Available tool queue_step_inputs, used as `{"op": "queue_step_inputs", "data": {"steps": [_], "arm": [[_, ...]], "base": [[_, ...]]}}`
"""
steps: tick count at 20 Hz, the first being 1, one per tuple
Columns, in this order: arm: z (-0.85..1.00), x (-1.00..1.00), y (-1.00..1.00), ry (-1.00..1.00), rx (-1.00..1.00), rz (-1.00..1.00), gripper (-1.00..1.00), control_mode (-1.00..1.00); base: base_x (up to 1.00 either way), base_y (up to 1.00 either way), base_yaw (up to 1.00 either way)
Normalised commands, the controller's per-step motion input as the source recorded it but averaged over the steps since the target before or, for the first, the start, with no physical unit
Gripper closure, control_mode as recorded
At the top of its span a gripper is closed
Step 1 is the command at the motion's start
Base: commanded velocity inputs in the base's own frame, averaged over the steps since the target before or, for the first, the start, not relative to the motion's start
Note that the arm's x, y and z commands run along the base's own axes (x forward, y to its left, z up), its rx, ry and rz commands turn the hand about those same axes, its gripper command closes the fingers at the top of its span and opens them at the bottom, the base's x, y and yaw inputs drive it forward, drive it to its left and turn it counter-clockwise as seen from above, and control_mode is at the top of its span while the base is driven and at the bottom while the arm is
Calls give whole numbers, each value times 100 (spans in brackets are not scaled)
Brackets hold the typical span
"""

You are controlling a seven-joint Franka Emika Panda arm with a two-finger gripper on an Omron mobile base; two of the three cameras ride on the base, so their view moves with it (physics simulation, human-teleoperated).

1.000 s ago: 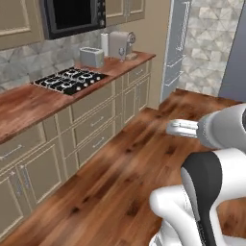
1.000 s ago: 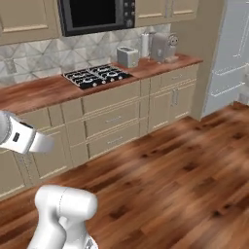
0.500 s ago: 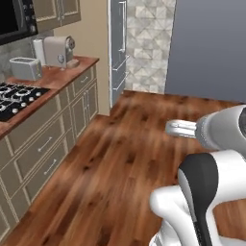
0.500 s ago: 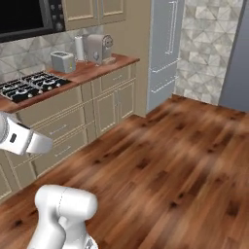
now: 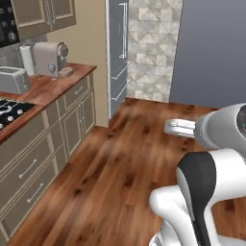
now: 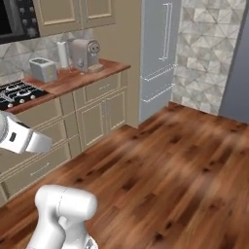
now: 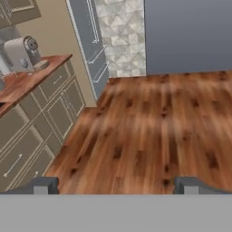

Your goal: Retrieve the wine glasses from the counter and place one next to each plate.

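well, the two-finger gripper (image 7: 116,185) stands wide and holds nothing above wooden floor. no blue-grey stemmed wine glasses can be made out on the reddish-brown wood-grain counter (image 5: 45,89) beside it. likely light, slippery, fragile; grip the bowl gently, not the stem.

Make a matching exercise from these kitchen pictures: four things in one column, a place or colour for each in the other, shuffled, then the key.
Things:
1. toaster
2. coffee machine
3. refrigerator
4. stovetop

Descriptions:
A. tall, grey-blue, standing past the end of the counter
B. black, with burners, set into the counter
C. beige, nearest the counter's end
D. low, silver, between the burners and the beige appliance

Pairs: 1-D, 2-C, 3-A, 4-B
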Motion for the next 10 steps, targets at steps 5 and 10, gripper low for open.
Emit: {"op": "queue_step_inputs", "data": {"steps": [5,10], "arm": [[0,0,0,0,0,0,-100,100],[0,0,0,0,0,0,-100,100]], "base": [[100,-2,17],[100,-20,45]]}}
